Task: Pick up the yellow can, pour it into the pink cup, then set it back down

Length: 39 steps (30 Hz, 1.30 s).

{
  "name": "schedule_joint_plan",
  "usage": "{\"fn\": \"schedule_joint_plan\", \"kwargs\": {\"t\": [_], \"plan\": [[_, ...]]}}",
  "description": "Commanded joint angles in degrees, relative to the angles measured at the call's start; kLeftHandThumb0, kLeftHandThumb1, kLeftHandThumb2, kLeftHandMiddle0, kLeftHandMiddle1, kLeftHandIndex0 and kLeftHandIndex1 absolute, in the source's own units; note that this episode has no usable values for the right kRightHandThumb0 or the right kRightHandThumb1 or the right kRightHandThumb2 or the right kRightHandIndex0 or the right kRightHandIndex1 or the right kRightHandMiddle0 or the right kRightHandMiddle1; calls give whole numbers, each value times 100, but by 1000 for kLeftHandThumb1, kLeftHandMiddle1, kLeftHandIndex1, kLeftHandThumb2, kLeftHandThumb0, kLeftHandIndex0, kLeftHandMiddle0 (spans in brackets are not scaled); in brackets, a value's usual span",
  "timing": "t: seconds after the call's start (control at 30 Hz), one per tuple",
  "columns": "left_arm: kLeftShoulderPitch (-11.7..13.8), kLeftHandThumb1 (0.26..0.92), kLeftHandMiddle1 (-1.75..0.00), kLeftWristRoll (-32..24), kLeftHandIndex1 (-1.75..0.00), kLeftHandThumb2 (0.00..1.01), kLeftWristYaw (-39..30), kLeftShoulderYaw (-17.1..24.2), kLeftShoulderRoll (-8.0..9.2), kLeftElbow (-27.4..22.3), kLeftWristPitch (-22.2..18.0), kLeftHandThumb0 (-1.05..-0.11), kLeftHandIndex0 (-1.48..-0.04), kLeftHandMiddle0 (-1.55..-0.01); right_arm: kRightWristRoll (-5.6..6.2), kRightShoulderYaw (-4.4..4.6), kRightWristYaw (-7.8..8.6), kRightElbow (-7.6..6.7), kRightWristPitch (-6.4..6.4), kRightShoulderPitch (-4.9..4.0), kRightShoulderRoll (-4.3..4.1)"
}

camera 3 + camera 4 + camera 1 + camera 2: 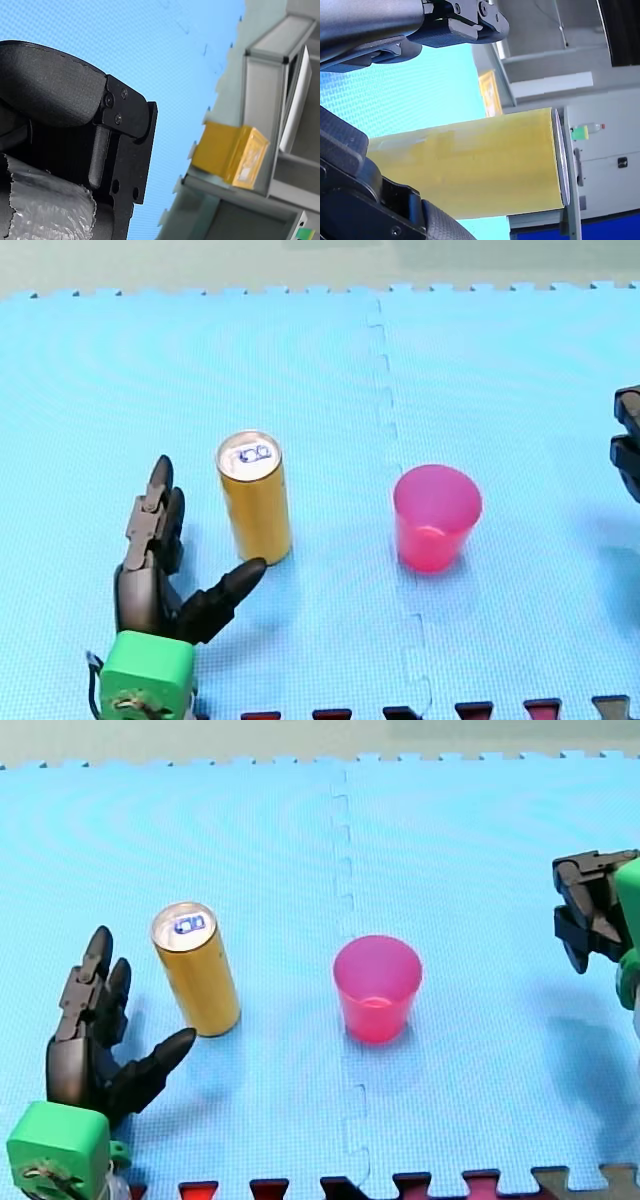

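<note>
1. While my left hand [160,570] is hovering over the blue foam mat [500,390] just beside the yellow can [255,495], it is holding nothing. The fingers [152,510] are not wrapping the can, and the thumb is pointing toward its base.
2. The can is standing upright to the left of the pink cup [436,515], well apart from it. The cup is also standing upright, beside the mat seam.
3. I am judging this step to be the approach to the grasp. To do it well, I am aiming to slide in until the can is sitting deep between thumb and fingers, then close around its mid-body rather than its base, keeping it vertical while lifting.
4. In the second wrist view the can's side is showing very close between dark finger parts.
5. I cannot tell whether the thumb tip is touching the can, or whether the can's top is opened.
6. My right hand [590,910] is hovering at the far right, empty but partly cut off by the edge, so I cannot tell whether it is open.
</note>
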Motion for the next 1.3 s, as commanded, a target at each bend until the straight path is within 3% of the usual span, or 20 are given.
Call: {"fn": "schedule_joint_plan", "kwargs": {"t": [0.0,0.63,1.13,1.27], "plan": [[-12,680,0,-79,-1,0,-97,77,-21,4,16,-911,-258,-252,19,-13,10,-15,-12,2,-32],[-1,682,-1,-273,0,1,-530,346,-145,-42,61,-876,-254,-255,29,-33,29,-3,30,5,-29],[-76,688,0,-128,0,0,-421,324,-138,-14,241,-866,-238,-249,25,-32,-10,-2,47,6,-26],[-153,679,0,109,0,0,-201,192,-43,-6,396,-862,-235,-241,26,-34,-4,-2,28,4,-27]]}}
